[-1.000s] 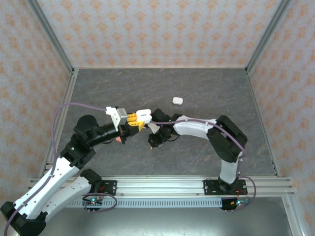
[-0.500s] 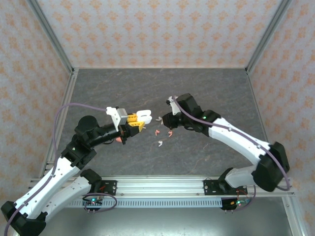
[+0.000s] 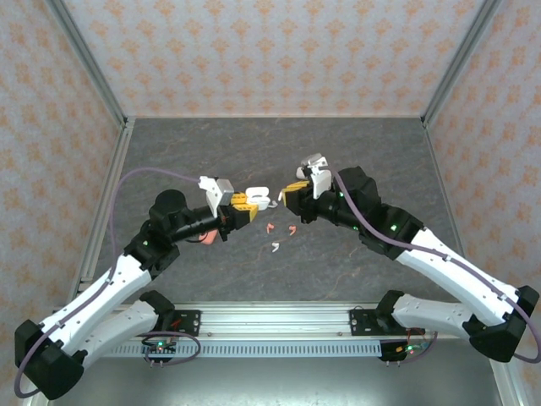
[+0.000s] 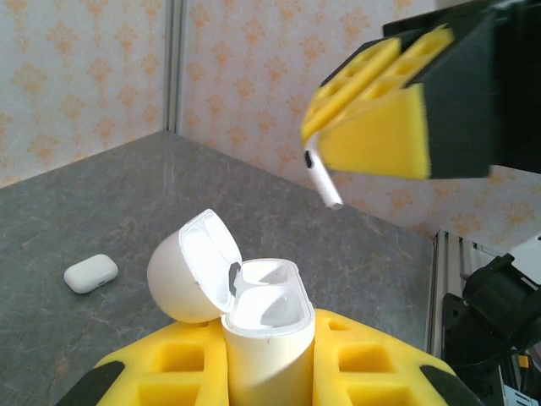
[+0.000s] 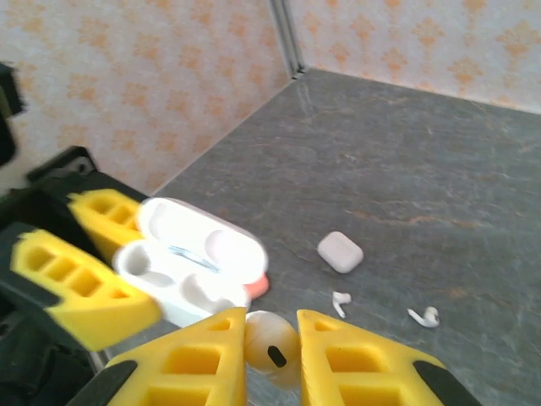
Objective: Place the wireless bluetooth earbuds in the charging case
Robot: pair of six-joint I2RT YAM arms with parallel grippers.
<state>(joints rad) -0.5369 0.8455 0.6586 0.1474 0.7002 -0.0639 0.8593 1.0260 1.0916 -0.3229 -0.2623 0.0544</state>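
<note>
White case (image 4: pixel 262 328) is sitting lid-open, clamped in your left gripper (image 3: pixel 245 204). Your right gripper (image 3: pixel 292 193), at its 3 o'clock, is pinching a white earbud (image 4: pixel 322 179) near the case, not touching. Loose buds (image 3: pixel 275 247) are lying on the table (image 3: pixel 211 152) at 6 o'clock.

This is a robotics lab test cell, not a home or shop. A grey stone-patterned table (image 3: pixel 211 152) is boxed in on 3 sides by flat panels (image 3: pixel 270 51) printed with orange wallpaper, framed by bare aluminium posts (image 3: pixel 86 59). Along its near edge runs a slotted aluminium rail (image 3: pixel 279 320). Bolted to the rail are 2 robot arms, the left arm (image 3: pixel 118 283) and the right arm (image 3: pixel 448 271), which trail purple cables (image 3: pixel 116 199).
</note>
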